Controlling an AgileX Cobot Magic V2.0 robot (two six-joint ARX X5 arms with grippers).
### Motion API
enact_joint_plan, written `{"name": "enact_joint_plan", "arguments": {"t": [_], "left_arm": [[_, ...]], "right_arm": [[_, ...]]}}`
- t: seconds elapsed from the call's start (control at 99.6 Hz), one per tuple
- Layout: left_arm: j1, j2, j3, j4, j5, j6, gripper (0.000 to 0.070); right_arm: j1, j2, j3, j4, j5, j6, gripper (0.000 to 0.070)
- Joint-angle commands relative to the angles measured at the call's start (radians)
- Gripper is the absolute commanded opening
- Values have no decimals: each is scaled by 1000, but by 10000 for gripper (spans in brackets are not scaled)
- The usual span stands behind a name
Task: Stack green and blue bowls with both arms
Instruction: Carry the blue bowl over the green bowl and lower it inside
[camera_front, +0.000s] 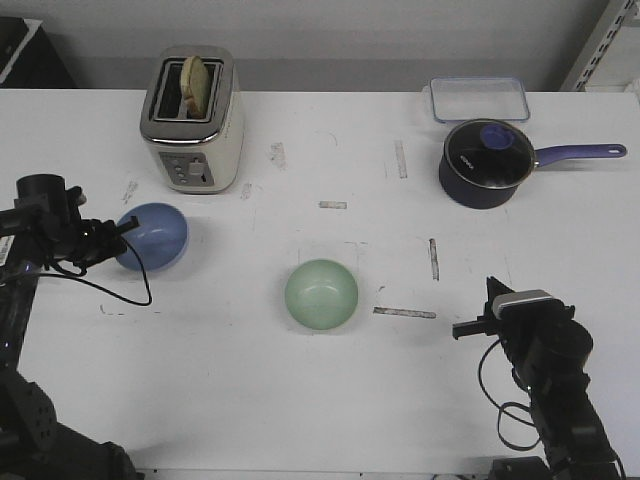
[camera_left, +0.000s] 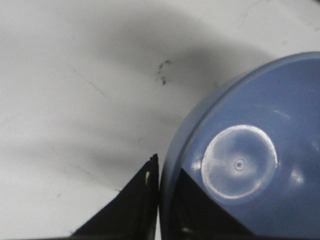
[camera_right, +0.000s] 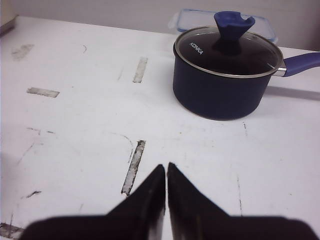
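The periwinkle blue bowl (camera_front: 153, 237) is at the left of the table, tilted with its rim raised. My left gripper (camera_front: 124, 229) is shut on its rim. In the left wrist view one finger is outside the blue bowl (camera_left: 250, 165) and one inside, pinching the wall at the left gripper (camera_left: 167, 167). The pale mint green bowl (camera_front: 321, 293) sits upright at the table's middle, apart from both arms. My right gripper (camera_front: 468, 327) is shut and empty, low at the front right; in the right wrist view the right gripper (camera_right: 166, 167) hovers over bare table.
A cream toaster (camera_front: 192, 119) with bread stands at the back left. A dark navy lidded saucepan (camera_front: 486, 163) with purple handle stands at the back right, also in the right wrist view (camera_right: 225, 75). A clear lidded container (camera_front: 479, 98) lies behind it. Tape strips mark the table.
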Motion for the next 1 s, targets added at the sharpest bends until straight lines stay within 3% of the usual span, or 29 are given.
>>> {"name": "enact_joint_plan", "arguments": {"t": [0.0,0.201,0.572,0.843,0.994], "left_arm": [[-18,-38,63,-14,11,-20,0],[-168,-152,132,-25,14,-61,0],[-649,-146,131,5,5,-45,0],[-812,22,131,43,-2,-26,0],[-836,60,131,58,-2,-24,0]], "right_arm": [[2,6,6,14,2,2,0],[2,6,6,14,2,2,0],[2,6,6,14,2,2,0],[2,6,6,13,2,2,0],[2,6,6,13,2,2,0]]}}
